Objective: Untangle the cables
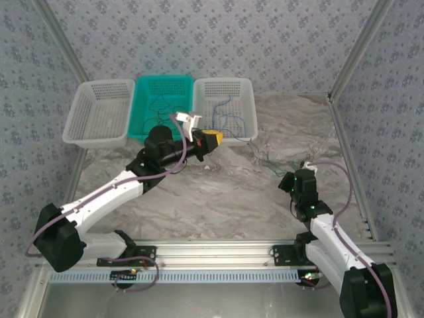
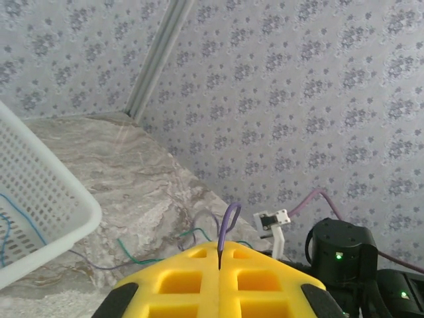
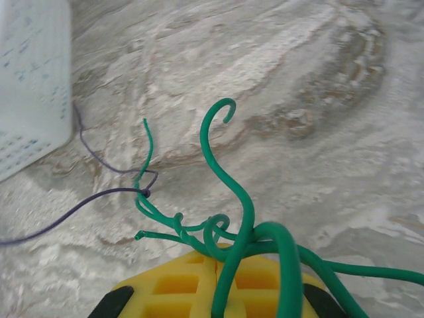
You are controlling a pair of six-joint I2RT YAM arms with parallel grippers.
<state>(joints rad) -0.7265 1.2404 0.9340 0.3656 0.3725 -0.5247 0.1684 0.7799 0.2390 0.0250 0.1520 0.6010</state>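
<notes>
Left gripper [image 2: 218, 260] pinched shut on thin purple wire [image 2: 229, 218]; right gripper [image 3: 215, 266] clamped on bunch of thin green wires [image 3: 230, 169]. Purple-green knot [image 3: 143, 193] sat over marbled tabletop [image 3: 298, 79], just ahead-left of right gripper, nearer right arm.

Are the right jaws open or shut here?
Shut on the green cables: the right gripper's yellow pads meet at a seam, with the cables rising from it.
</notes>
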